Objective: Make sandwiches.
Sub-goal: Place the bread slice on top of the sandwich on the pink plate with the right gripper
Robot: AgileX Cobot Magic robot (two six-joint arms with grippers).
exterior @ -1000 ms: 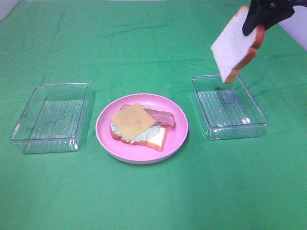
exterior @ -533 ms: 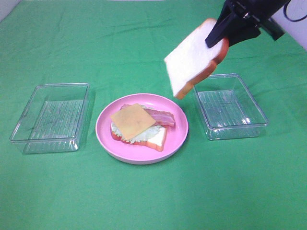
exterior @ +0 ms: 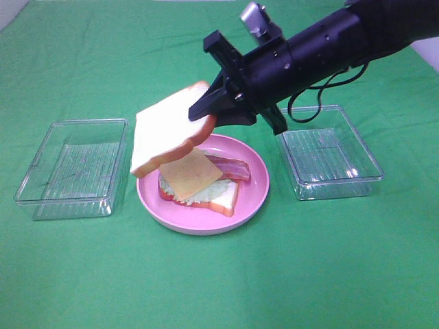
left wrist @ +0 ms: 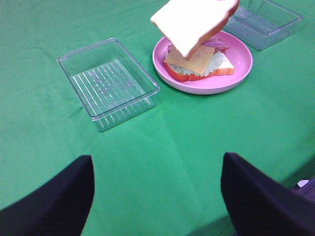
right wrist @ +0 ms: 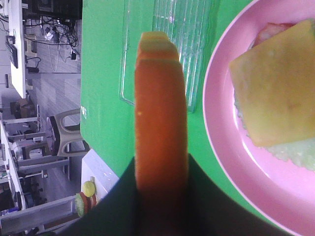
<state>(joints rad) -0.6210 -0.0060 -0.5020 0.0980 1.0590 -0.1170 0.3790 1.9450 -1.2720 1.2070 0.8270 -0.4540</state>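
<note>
sandwich (exterior: pixel 199 184) sits half-built on the pink plate (exterior: pixel 254 199) in the middle of the desk, flanked by a clear tray (exterior: pixel 72 168) toward the left edge and another tray (exterior: pixel 328 152) toward the right. stacked from the bottom: bread, lettuce (exterior: pixel 206 192), bacon (exterior: pixel 230 166) poking out the far side, cheese (exterior: pixel 190 173) on top, turned a little askew.

right tool (exterior: pixel 209 110) is clamped on the crust of the top slice (exterior: pixel 164 137), reaching across from the right. the slice hangs above the plate's left rim, tilted, its free end drooping toward the left tray and clear of the cheese. from the wrist view you get the crust edge-on (right wrist: pixel 161 142), pinched between the jaws.

left tool (left wrist: pixel 157 196) waits near the front edge, jaws wide apart, holding nothing.

to land this well, i'd say bring the slice back toward the plate's centre, because right now it overhangs the left rim rather than the stack. level it out before lowering, so the drooping end doesn't catch the cheese and drag it off. match its corners to the bottom bread, not to the crooked cheese. lower until it rests, then let go and lift away straight, so the jaws don't flip the slice.
</note>
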